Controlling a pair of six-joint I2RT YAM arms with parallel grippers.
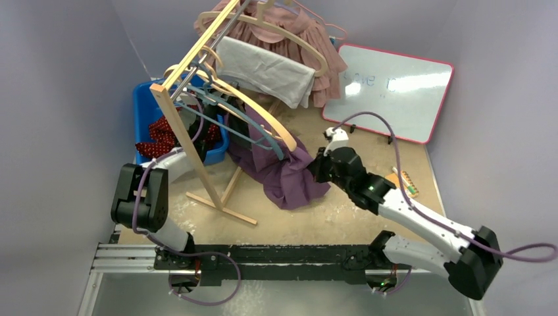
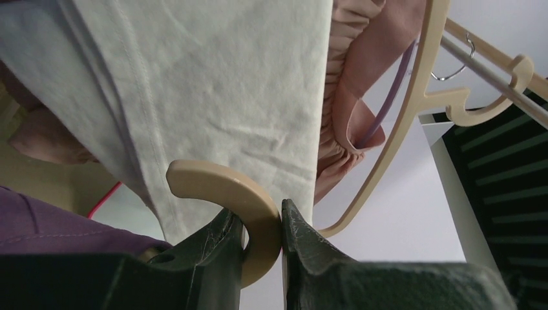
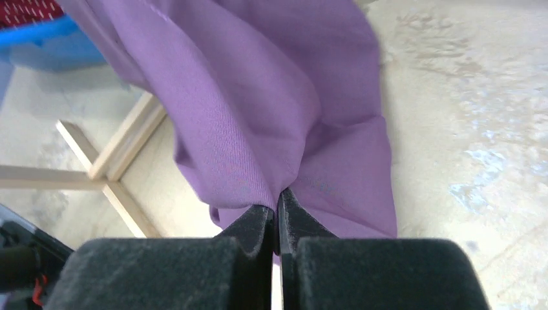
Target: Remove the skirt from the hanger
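Between the right arm's jaws, which are pressed together, sits a thin fold of the purple skirt (image 3: 258, 116), taken low down near its bottom edge. Around the pinch the cloth gathers into soft creases and then falls loose onto the worktop (image 1: 342, 210).

From above, the skirt (image 1: 289, 174) hangs down from the crowded wooden rack (image 1: 191, 141) and slumps in a heap on the worktop just beside the rack's foot. Its upper part is lost among the hangers.

On the other side, the left jaws are closed on the curved end of a tan hanger (image 2: 249, 206), with purple cloth showing at the lower left of that view. This is probably the hanger carrying the skirt, though the frames do not show that for certain. A grey cloth (image 2: 213, 84) and a pink ruffled dress (image 2: 349, 97) hang close above.

The skirt looks light, limp and thinly woven, so it will follow a pull without resistance and give no shape to push against. A pinch this thin could slip out. Hold taken near the hem will draw the cloth taut before the waist moves. A grip nearer the top would work it free more directly. The rack looks light too, so a hard tug may drag or tip it unless the hanger is held firm.
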